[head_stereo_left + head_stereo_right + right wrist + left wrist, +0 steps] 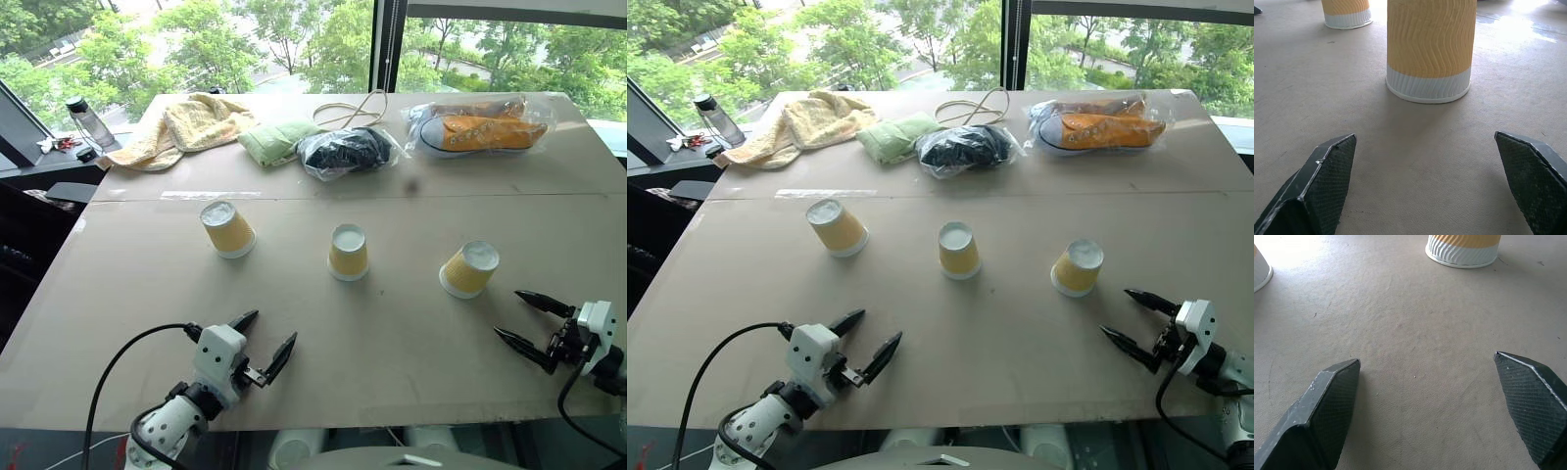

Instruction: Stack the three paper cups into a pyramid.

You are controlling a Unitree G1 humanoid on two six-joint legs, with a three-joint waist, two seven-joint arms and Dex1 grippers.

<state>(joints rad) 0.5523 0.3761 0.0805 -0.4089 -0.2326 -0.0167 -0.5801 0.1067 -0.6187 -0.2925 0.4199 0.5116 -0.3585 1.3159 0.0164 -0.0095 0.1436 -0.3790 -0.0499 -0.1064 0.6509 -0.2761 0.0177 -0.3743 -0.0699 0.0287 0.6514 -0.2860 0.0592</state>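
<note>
Three cups [348,253] upside down, well apart in a row mid-desk [392,333], wide rims down for stable stacking; left gripper [263,343] and right gripper [529,320] agape, empty, near edge, ready to reach.

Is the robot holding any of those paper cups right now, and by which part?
No. Both the left gripper and right gripper are open and empty; the three paper cups stand untouched.

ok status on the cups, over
Left gripper, right gripper open, empty. Three paper cups upside down, in a row, apart. Nothing stacked, nothing blocking.
</note>
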